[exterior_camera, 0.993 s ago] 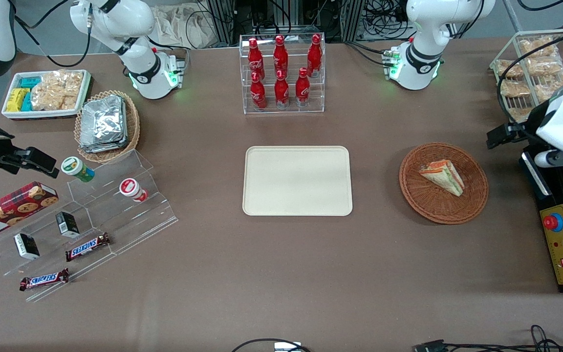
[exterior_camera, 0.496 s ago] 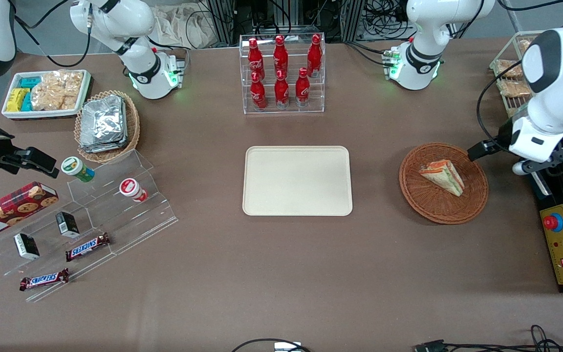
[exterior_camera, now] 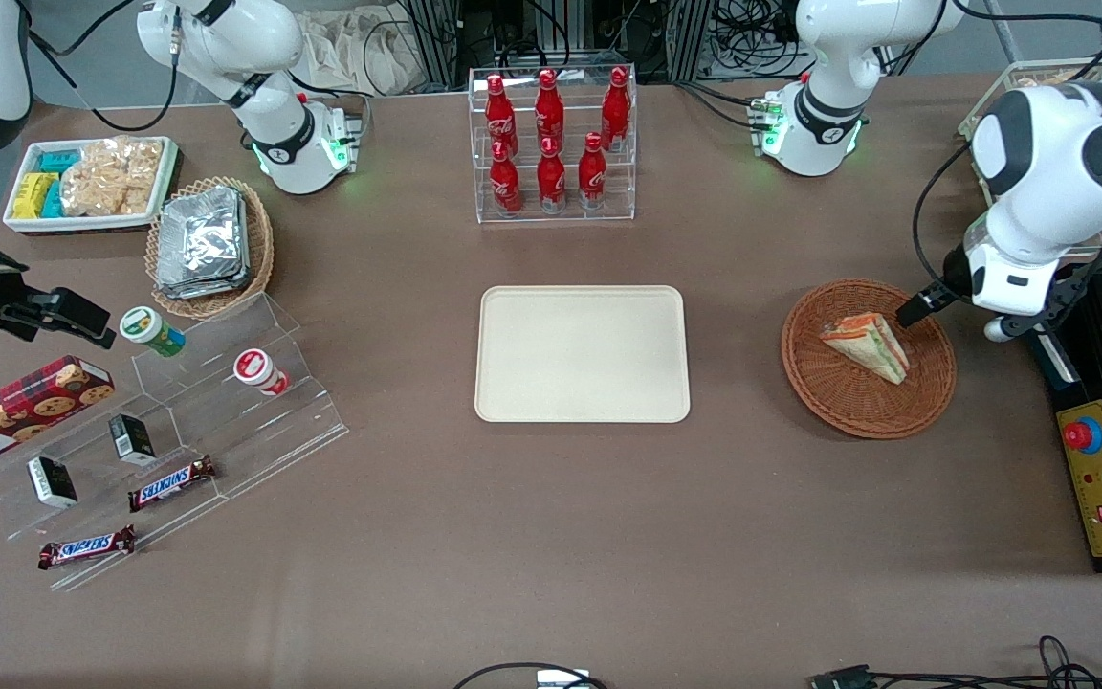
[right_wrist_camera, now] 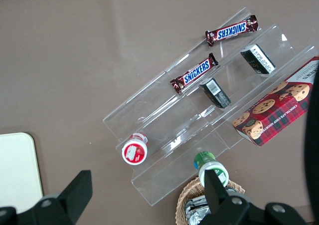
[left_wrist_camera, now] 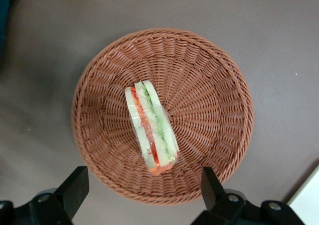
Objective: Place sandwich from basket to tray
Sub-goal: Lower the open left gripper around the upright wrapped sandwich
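Jaws spread wide, the left gripper (left_wrist_camera: 139,195) hovers above the wrapped wedge sandwich (left_wrist_camera: 151,127) lying in the reddish-brown wicker basket (left_wrist_camera: 209,80) at the front view's right: light, soft and slick-wrapped, likely best pinched gently across its bread faces.

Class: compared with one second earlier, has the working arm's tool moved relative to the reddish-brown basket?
Yes. The tool has moved from near the wire rack to the basket rim, open, beside the sandwich.

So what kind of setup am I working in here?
Probably a lab mock-up of a snack shop: red cola bottles in a clear rack, chocolate bars on acrylic steps, and the open gripper above a wrapped wedge sandwich in a reddish-brown wicker basket.
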Tool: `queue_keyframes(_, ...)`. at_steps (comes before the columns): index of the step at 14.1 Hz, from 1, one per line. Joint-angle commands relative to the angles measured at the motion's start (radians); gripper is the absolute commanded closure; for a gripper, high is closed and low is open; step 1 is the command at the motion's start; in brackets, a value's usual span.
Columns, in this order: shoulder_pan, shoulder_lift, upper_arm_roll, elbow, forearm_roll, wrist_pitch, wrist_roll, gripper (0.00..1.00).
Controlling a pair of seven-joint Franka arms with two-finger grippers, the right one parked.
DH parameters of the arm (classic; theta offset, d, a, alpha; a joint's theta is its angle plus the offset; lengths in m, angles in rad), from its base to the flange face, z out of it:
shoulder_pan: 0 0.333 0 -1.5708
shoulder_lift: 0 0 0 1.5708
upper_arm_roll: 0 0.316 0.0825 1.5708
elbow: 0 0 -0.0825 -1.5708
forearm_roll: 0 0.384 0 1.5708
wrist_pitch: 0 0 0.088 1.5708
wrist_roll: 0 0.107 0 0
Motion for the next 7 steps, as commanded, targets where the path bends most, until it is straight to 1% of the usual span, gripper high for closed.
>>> queue_keyframes(1,-0.002,-0.004,-0.006,-0.088,-0.009,0.115,-0.068,0.0)
queue_keyframes(4,-0.004,0.045,-0.006,-0.12,-0.009,0.208,-0.134,0.0)
queue_keyframes(7,-0.016,0.076,-0.006,-0.151,-0.009,0.282,-0.157,0.0)
